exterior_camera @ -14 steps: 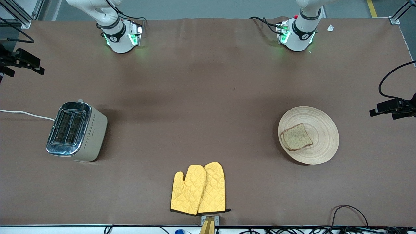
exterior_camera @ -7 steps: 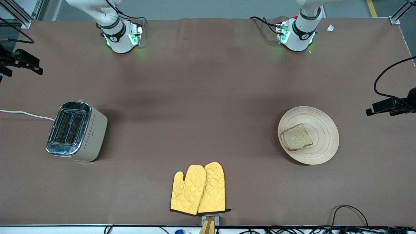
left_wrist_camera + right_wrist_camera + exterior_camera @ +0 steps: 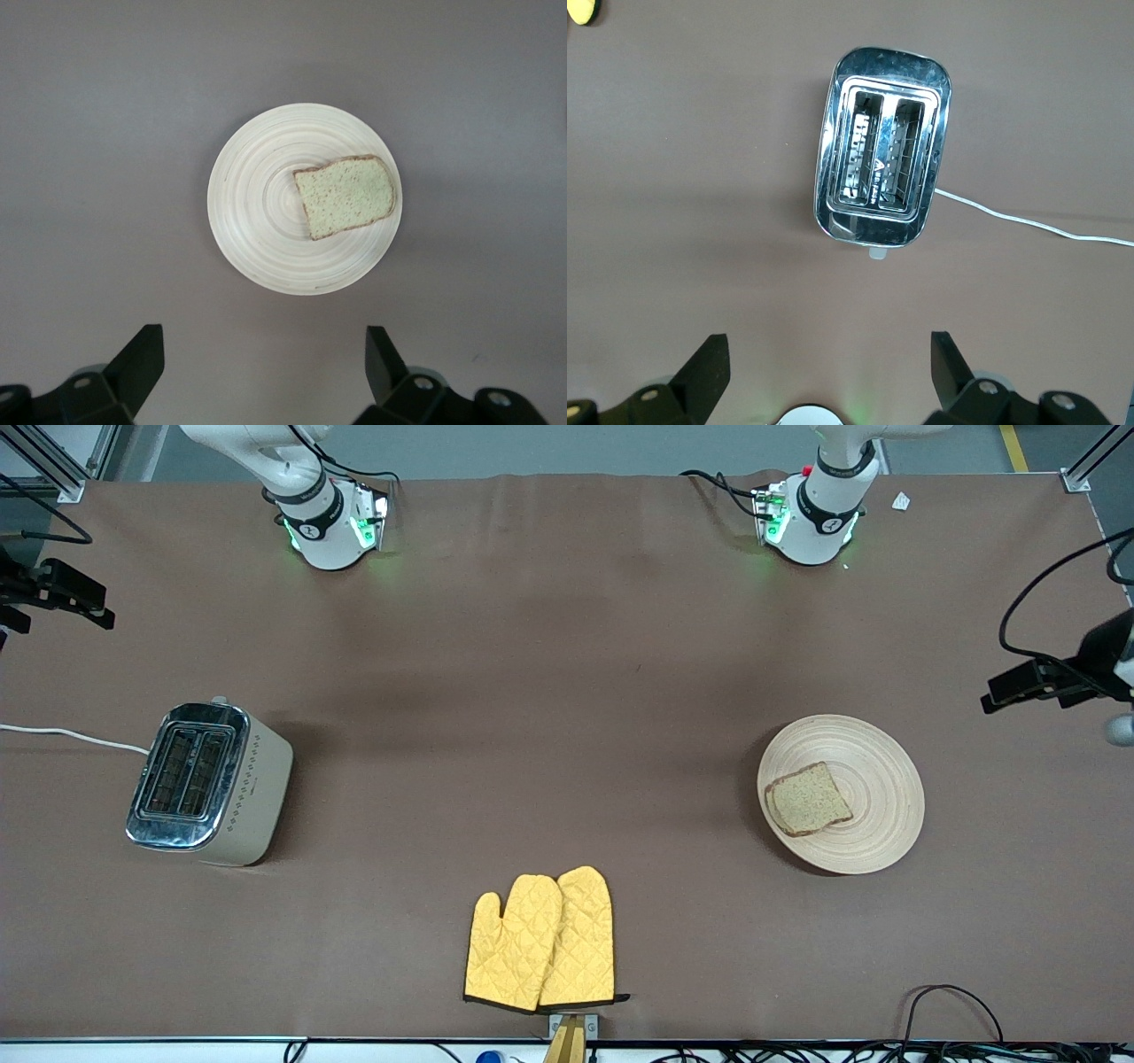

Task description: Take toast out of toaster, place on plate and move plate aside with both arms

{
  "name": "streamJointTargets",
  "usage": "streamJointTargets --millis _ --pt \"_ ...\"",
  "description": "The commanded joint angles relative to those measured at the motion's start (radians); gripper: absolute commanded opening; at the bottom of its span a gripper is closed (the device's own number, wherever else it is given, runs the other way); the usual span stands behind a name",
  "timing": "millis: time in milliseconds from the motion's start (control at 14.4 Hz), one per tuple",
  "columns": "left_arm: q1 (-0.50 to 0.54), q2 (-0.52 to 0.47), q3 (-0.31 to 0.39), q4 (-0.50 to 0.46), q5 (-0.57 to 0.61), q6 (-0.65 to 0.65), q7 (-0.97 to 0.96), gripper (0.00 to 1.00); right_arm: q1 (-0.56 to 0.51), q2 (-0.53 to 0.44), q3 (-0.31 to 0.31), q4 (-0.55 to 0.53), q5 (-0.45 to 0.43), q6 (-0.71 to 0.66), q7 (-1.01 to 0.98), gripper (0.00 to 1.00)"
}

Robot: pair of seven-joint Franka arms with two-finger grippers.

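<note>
No legible text, label, brand or number appears on the toaster point(image 3: 209, 783), plate point(image 3: 877, 766) or counter point(image 3: 567, 691).

Toast point(image 3: 809, 798) flat on wooden plate point(image 3: 886, 762) (off-centre); toaster point(image 3: 209, 783) slots empty.

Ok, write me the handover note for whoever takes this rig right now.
Left claw: open, empty, up over the table at its own end, beside the plate.
Right claw: open, empty, up near the toaster.
Toast: lying flat on the plate, off-centre; both toaster slots are empty.
Oven mitts: nearer the front camera, mid-table, untouched.
Done: toast is out and plated.
Left: the plate sits toward the left arm's end; whether that is its final spot cannot be told. If not, both arms move it aside.
</note>
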Motion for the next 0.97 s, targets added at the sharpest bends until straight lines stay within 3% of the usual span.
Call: streamJointTargets --millis 0,346,623,901 --pt "-0.049 -0.082 0.012 -0.082 0.06 0.006 -0.016 1.0 0.003 -0.005 0.002 0.007 -0.014 -0.009 0.007 1.0" --pt "-0.039 -0.125 -0.057 -0.106 0.081 0.003 -0.016 1.0 -0.018 -0.003 0.005 0.007 -0.011 -0.008 0.005 1.0" --pt "-0.027 -0.179 -0.071 -0.166 0.081 0.006 -0.015 1.0 -0.051 -0.003 0.04 0.007 -0.011 -0.008 0.004 1.0" --pt "0.026 -0.19 -0.148 -0.166 0.079 -0.014 -0.058 1.0 -0.049 -0.003 0.042 0.007 -0.011 -0.009 0.004 1.0"
